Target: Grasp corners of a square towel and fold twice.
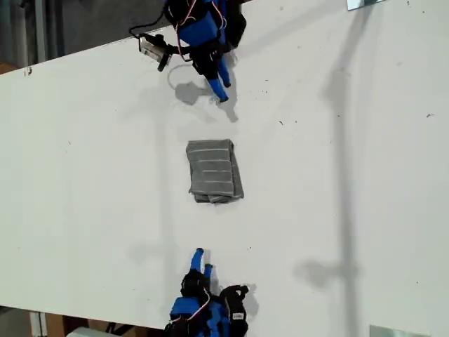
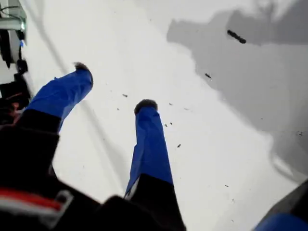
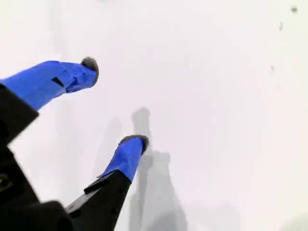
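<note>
The square towel (image 1: 214, 170) lies folded into a small grey striped rectangle at the middle of the white table (image 1: 351, 175), its layered edges towards the exterior view's bottom. One corner (image 1: 190, 145) shows at its upper left in that view. The towel is out of both wrist views. My first gripper (image 2: 115, 85) is open over bare table, holding nothing. My second gripper (image 3: 114, 101) is also open and empty, its shadow just under the fingers. In the exterior view one blue arm (image 1: 210, 70) reaches in from the top and another (image 1: 200, 270) from the bottom, both apart from the towel. The wrist views do not show which is which.
A small camera module (image 1: 151, 48) sticks out beside the top arm in the exterior view. The table's edges run along that view's top left and bottom left. Shiny objects sit at its top right (image 1: 365, 3) and bottom right (image 1: 396, 331). A dark mark (image 2: 236, 36) and specks dot the table.
</note>
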Robot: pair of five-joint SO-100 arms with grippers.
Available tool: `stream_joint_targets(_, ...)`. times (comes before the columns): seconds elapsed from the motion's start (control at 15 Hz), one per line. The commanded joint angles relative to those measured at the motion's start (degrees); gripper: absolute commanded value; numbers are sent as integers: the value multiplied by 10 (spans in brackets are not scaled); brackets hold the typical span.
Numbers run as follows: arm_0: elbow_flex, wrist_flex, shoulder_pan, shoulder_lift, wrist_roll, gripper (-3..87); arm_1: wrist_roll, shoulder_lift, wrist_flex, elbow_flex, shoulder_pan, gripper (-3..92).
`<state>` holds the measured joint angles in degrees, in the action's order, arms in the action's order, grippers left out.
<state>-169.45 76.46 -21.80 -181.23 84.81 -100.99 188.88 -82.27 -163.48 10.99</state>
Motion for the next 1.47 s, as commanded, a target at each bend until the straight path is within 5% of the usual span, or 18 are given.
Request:
stream_joint_targets(0.0, 2, 45, 37, -130, 27, 266, -2, -3, -5, 9, 9, 231)
stream_joint_targets(0.47, -84, -2, 63, -168, 38, 241, -2, -3, -8, 11, 5, 231)
stream_joint_targets(1.0, -91, -16, 72, -173, -241, 220, -2, -3, -11, 14, 4, 231)
stream_joint_targets(1.4, -92, -16, 72, -173, -240, 192, -2, -3, -11, 14, 4, 231)
